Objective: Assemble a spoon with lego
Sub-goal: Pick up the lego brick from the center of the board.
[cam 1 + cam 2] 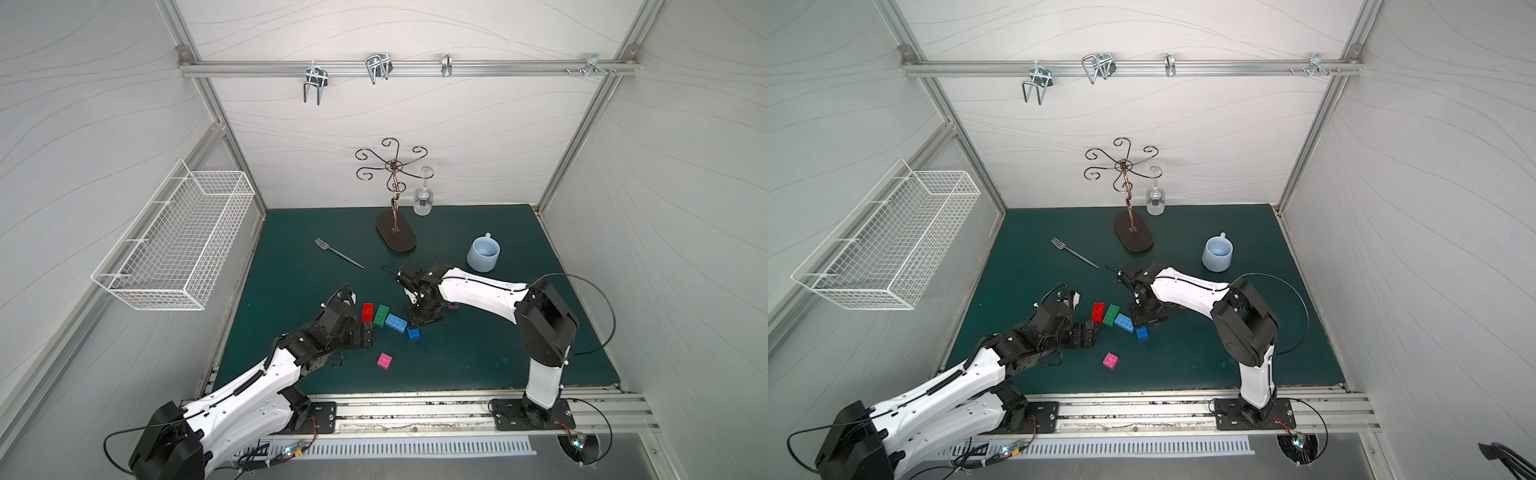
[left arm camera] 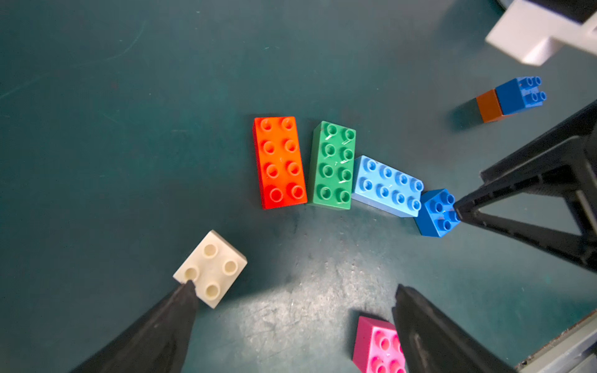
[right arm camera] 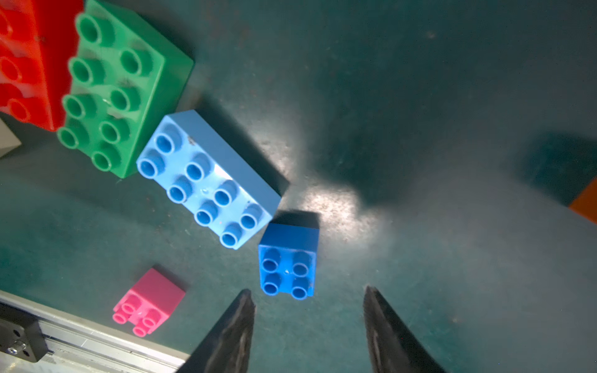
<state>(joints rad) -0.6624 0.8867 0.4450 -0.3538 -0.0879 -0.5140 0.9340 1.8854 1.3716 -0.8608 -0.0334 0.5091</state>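
Observation:
Loose lego bricks lie on the green mat: a red brick, a green one and a light blue one side by side, then a blue square brick. A pink brick lies nearer the front and a white one beside a left fingertip. An orange-and-blue stack stands upright apart. No whole spoon is in view. My left gripper is open over bare mat. My right gripper is open and empty, its tips just short of the blue square.
A metal fork, a light blue mug and a glass stand with a hanging wine glass stand further back. A wire basket hangs on the left wall. A metal rail runs along the front.

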